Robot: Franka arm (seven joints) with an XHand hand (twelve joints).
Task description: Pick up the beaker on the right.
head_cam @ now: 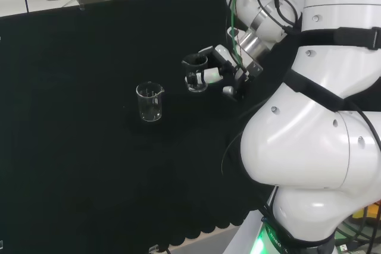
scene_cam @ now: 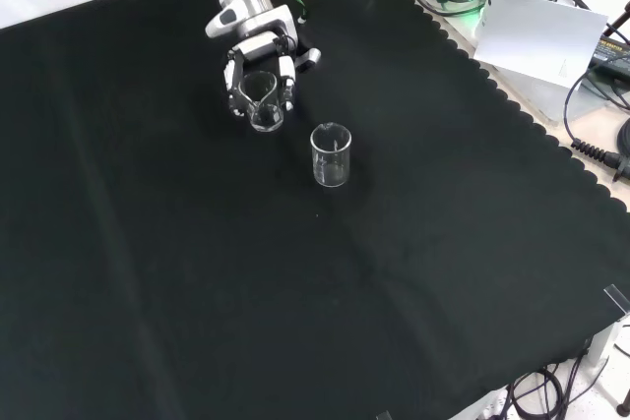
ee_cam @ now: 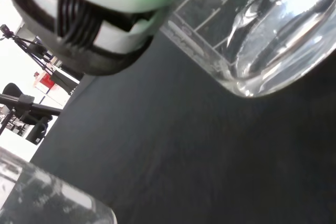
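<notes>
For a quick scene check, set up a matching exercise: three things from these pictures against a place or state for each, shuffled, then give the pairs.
Things:
1. hand
2. held beaker
3. free beaker

States:
A. stands alone and upright on the cloth
B. fingers curled round a glass vessel
C. sits between the fingers, nearer the arm in the head view

Pairs: 1-B, 2-C, 3-A

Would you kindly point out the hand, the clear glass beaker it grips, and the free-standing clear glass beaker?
Black and white hand (head_cam: 223, 69), head view, palm.
Gripped clear glass beaker (scene_cam: 263, 113), front view, wall.
Free-standing clear glass beaker (scene_cam: 331, 156), front view, wall.
</notes>
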